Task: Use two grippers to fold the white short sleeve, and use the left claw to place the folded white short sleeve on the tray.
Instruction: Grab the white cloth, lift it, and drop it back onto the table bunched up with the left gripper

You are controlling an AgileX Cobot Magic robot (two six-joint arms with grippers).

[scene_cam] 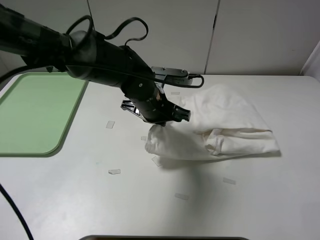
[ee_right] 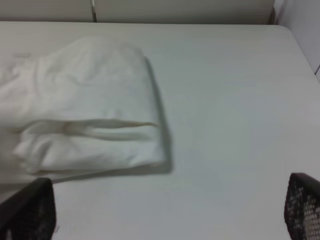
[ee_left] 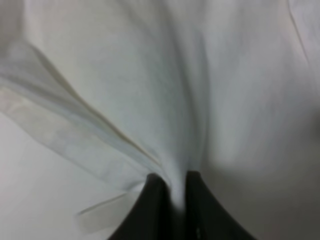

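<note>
Left tool (scene_cam: 182,116) is reaching in from the left side of the high cam and is pinching the white short sleeve (scene_cam: 230,125) right at the shirt's left end, approx mid-counter. In the left wrist cam its two black fingers are sitting pressed together w/ a bunch of white fabric squeezed btwn them, and the cloth is fanning out from that pinch in long creases, one folded hem edge running off to the side. The shirt itself is lying on the white counter (scene_cam: 150,210) as a folded bundle, right of centre in the high cam, w/ most of it stretching away from the left tool toward the right. It's sitting well apart from the pale green tray (scene_cam: 35,112), which is over at the counter's left edge, nothing on the part showing. Right tool (ee_right: 167,210) is spread wide and gripping nothing; the shirt is lying out in front of it, well below the fingers, not touching. A few small tape strips (scene_cam: 114,171) are lying scattered on the counter around the shirt.
</note>
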